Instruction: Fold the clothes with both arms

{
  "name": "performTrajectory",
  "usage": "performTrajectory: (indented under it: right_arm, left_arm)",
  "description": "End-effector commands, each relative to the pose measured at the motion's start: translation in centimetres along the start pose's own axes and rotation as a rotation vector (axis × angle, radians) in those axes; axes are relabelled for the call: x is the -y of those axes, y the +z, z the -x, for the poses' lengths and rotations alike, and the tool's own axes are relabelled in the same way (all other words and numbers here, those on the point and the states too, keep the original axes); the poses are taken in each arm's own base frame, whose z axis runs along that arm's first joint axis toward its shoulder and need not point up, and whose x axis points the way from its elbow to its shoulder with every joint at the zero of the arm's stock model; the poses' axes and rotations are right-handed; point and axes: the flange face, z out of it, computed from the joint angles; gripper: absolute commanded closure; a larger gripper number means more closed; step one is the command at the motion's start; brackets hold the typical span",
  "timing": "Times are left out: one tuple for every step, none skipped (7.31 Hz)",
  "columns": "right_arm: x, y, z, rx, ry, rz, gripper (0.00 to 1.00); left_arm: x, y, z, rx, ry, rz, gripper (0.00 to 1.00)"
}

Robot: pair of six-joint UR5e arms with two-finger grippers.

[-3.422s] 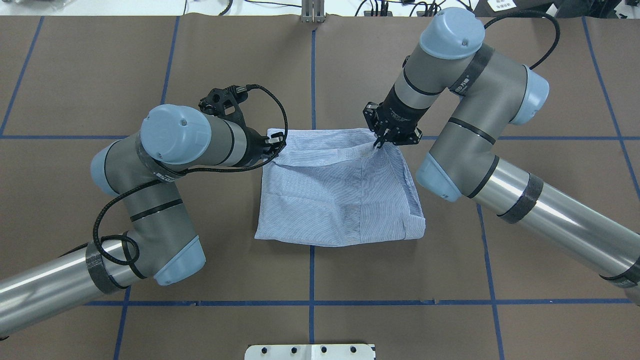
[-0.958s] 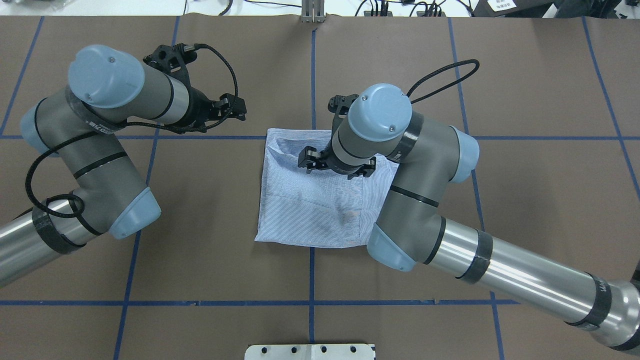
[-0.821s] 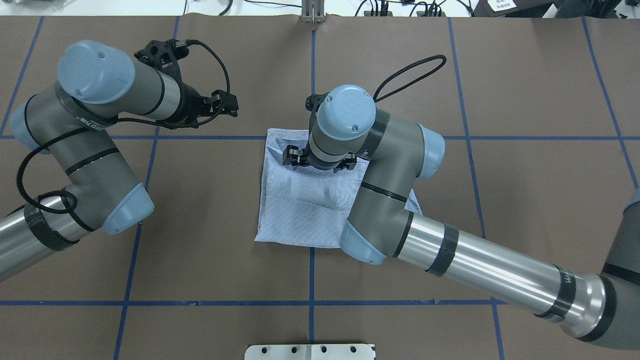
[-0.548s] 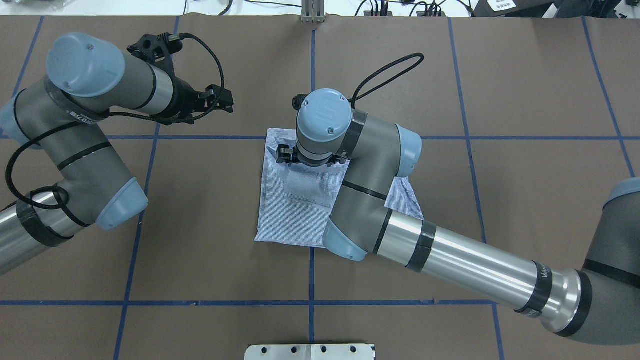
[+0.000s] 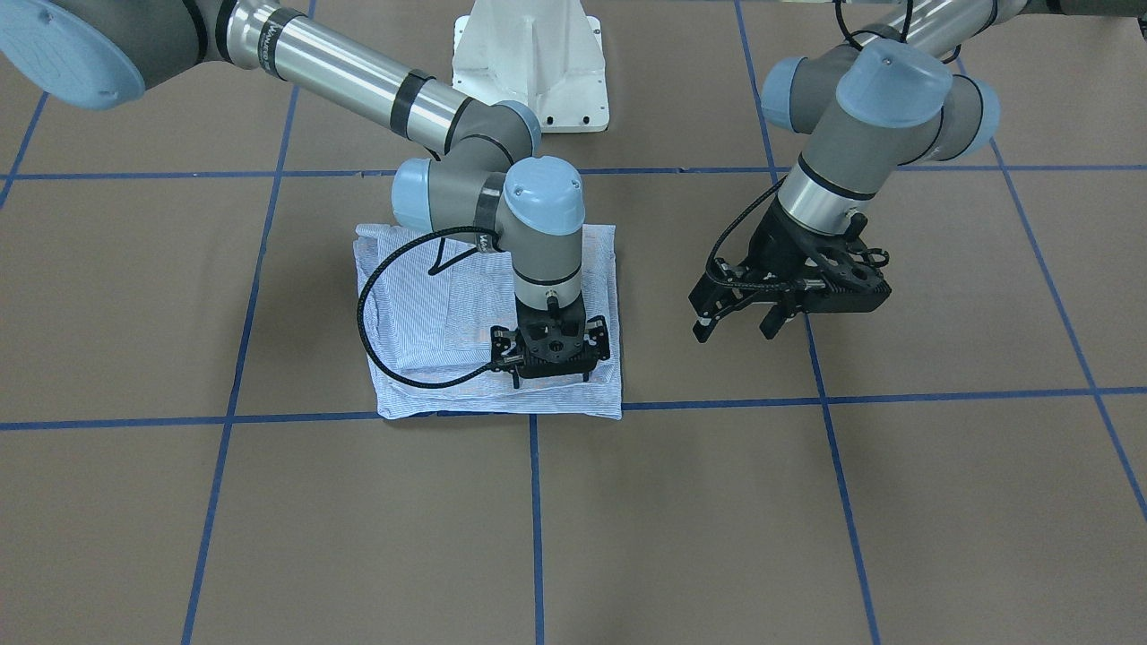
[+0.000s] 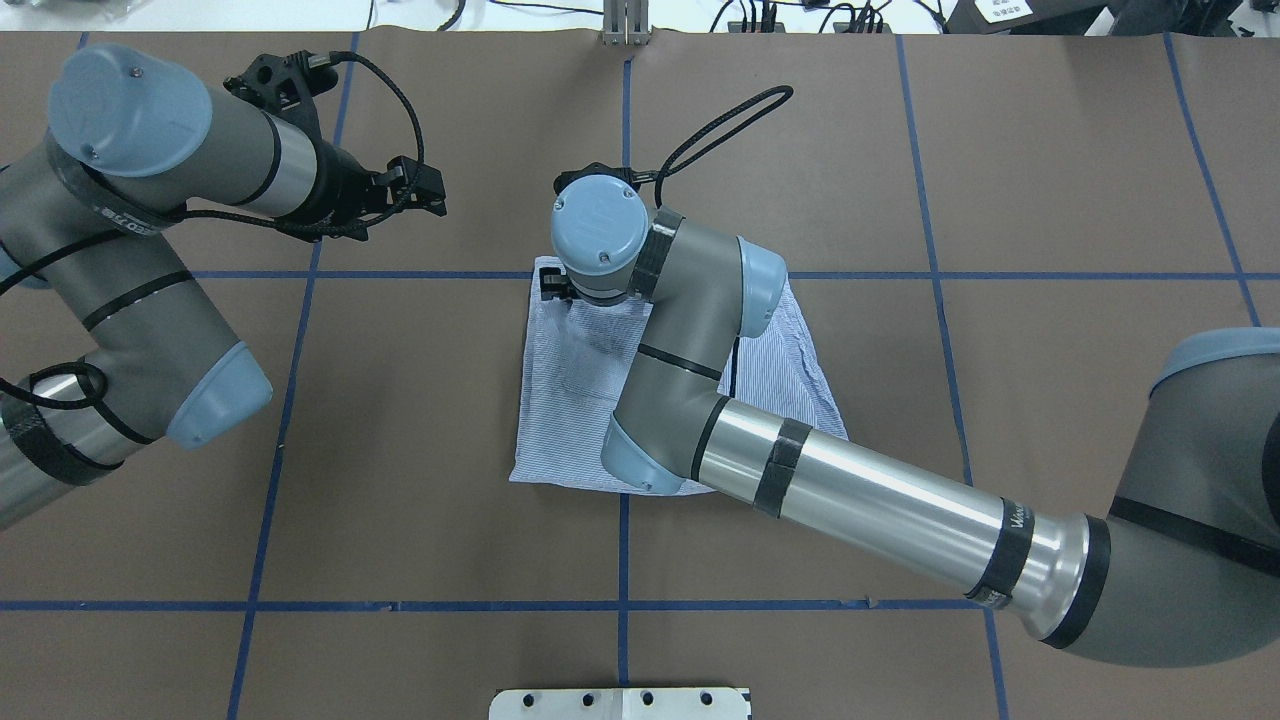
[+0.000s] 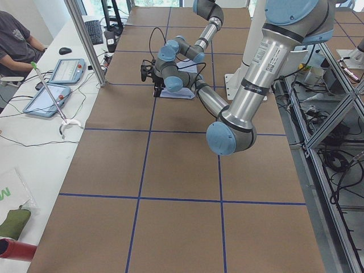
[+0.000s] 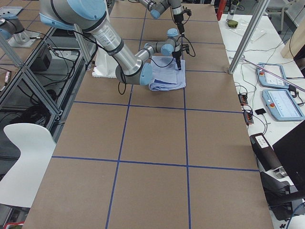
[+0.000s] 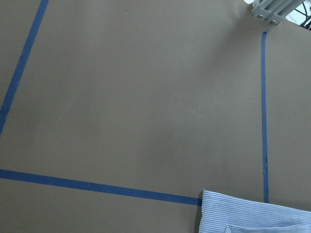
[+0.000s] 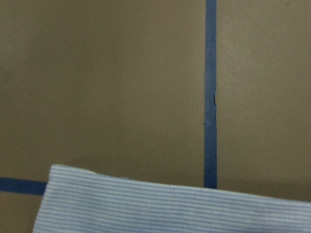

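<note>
The clothes are one light blue-and-white striped shirt (image 5: pixel 421 358), folded into a rough rectangle on the brown table (image 6: pixel 900 200). It also shows in the overhead view as the shirt (image 6: pixel 570 400). My right gripper (image 5: pixel 550 380) points straight down at the shirt's far edge near its left corner. Its fingers stand apart and the fabric lies flat beneath them. In the overhead view the right wrist (image 6: pixel 600 225) hides that gripper. My left gripper (image 5: pixel 737 330) hovers open and holds nothing, above bare table to the shirt's left. It also shows from overhead as the left gripper (image 6: pixel 432 192).
Blue tape lines (image 6: pixel 624 150) divide the table into squares. The white pedestal base (image 5: pixel 529 63) stands at the robot's side. A metal post (image 7: pixel 85 40) rises at the table's far edge, with tablets (image 8: pixel 281 102) and a person's arm (image 7: pixel 17 45) beyond it.
My right gripper let go of the shirt and moved leftward over it, to its left far corner, and now stands open. The left arm let go and drew back to the left.
</note>
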Motion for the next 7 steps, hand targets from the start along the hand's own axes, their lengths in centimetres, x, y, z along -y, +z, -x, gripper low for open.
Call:
performTrajectory:
  right_arm:
    - [4.0, -0.8, -1.9, -0.007, -0.006, -0.058, 0.00]
    - [6.9, -2.8, -3.5, 0.016, -0.008, -0.063, 0.00]
    - [9.9, -5.0, -6.2, 0.050, 0.024, -0.017, 0.00]
    - [11.9, -7.2, -10.7, 0.062, 0.067, 0.026, 0.00]
    - [13.1, -9.8, -16.2, 0.055, 0.059, 0.059, 0.00]
    - [13.9, -12.4, -20.9, 0.006, -0.019, 0.076, 0.00]
    - [15.7, -14.8, -25.5, -0.030, -0.073, 0.095, 0.00]
  left_arm:
    - [0.1, 0.1, 0.9, 0.010, -0.003, 0.001, 0.00]
    - [0.2, 0.1, 1.5, 0.017, 0.012, 0.001, 0.00]
    - [0.8, -0.2, 1.8, 0.019, 0.032, -0.008, 0.00]
    - [1.7, -0.7, 3.5, 0.036, 0.089, -0.019, 0.00]
    - [3.8, -2.1, 5.8, 0.049, 0.171, -0.022, 0.00]
    - [6.7, -4.3, 8.5, 0.060, 0.257, -0.028, 0.00]
    - [9.8, -6.7, 12.3, 0.081, 0.345, -0.030, 0.00]
